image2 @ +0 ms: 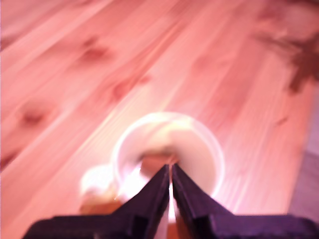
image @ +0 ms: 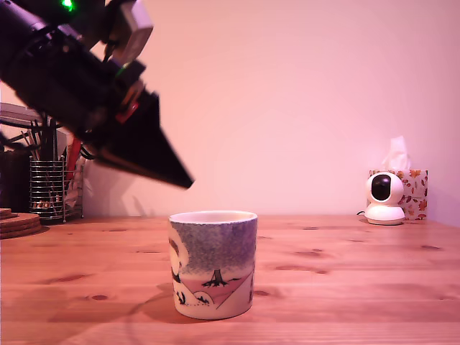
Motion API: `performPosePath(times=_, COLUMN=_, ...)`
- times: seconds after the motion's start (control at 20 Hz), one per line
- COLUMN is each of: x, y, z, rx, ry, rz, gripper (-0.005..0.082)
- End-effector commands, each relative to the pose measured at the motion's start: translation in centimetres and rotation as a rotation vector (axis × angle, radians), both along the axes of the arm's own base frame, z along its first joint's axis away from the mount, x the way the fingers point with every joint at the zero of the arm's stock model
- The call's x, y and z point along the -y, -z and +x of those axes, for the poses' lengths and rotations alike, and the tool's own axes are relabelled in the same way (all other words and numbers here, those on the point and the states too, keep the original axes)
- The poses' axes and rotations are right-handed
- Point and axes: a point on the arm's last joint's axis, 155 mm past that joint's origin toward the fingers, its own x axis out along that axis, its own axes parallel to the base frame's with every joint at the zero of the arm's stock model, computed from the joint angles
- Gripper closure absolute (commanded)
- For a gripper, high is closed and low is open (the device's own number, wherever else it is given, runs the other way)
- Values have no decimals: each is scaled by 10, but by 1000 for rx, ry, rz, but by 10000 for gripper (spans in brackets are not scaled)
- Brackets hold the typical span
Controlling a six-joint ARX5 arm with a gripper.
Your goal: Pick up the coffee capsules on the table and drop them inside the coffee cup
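The cup stood near the front of the desk, something brownish lying blurred inside it. The end effector hung tilted just above its rim, fingers nearly together with only a sliver between them. Farther back stood a wire holder and a white camera.

No readable text, labels or numbers anywhere (wrist view blurred).
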Motion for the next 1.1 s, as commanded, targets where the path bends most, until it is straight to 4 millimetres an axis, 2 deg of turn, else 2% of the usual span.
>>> performPosePath(times=0.0, x=-4, y=-9, z=2, rx=10, ry=-28, rz=-18, gripper=793)
performPosePath(times=0.15, x=-19, y=-6, z=2, rx=-14, ry=-84, rz=-15, gripper=793)
performPosePath(times=0.45, x=-73, y=9, z=-1, rx=-57, ry=-284, rz=0, gripper=793)
performPosePath(times=0.75, x=-126, y=3, z=-1, rx=-48, ry=-512, rz=11, gripper=793)
performPosePath(times=1.05, x=-142, y=-11, z=-10, rx=-26, ry=-579, rz=1, gripper=793)
